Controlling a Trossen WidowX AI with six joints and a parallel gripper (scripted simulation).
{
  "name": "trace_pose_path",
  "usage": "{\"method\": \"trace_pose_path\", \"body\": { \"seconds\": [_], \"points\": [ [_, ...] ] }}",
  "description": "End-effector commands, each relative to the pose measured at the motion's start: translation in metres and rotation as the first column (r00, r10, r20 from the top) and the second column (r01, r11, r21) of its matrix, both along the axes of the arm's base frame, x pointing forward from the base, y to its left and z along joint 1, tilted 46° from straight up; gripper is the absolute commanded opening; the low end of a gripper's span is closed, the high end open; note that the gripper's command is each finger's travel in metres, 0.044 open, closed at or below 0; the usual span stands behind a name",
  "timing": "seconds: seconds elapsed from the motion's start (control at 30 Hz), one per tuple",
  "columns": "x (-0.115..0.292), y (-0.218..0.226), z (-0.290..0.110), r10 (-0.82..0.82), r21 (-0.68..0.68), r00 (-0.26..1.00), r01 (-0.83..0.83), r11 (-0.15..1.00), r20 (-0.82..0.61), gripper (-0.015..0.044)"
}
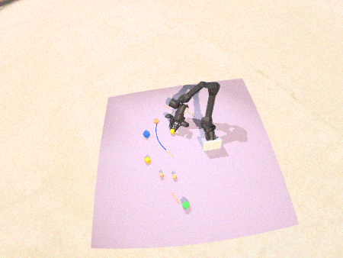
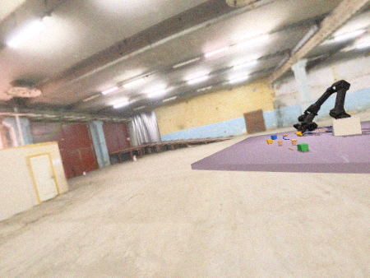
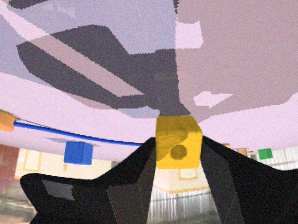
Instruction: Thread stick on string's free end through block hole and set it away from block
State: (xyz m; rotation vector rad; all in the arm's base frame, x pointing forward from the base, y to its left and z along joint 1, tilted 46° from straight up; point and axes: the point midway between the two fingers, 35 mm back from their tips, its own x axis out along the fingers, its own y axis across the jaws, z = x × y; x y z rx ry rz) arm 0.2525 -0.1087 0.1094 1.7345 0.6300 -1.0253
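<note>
While the tool (image 3: 178,163) is clamped on the yellow block (image 3: 178,143) at mid-frame, the stick (image 1: 170,153) lies on the bench (image 1: 236,183), lower left of it, string (image 1: 158,139) attached.

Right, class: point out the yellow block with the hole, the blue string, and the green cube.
yellow block with the hole (image 3: 178,143): wrist view, on its front face beside the hole, between the fingers.
blue string (image 1: 158,139): top view, on the middle of its curve.
green cube (image 1: 185,204): top view, on its top face.
</note>
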Motion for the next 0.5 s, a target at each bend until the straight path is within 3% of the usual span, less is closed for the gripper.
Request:
{"method": "trace_pose_path", "body": {
  "seconds": [0.0, 0.07, 0.37, 0.47],
  "points": [
    [-0.001, -0.002, -0.002, 0.019, 0.032, 1.0, -0.02, 0.999, 0.008, 0.0],
    [-0.002, -0.003, -0.001, 0.029, 0.047, 0.999, -0.03, 0.998, 0.02, 0.0],
    [-0.002, -0.001, 0.003, 0.015, 0.024, 1.0, -0.016, 1.0, 0.014, 0.0236],
    [-0.017, 0.007, 0.037, 0.018, 0.024, 1.0, -0.018, 1.0, 0.015, 0.0236]
  ]
}}
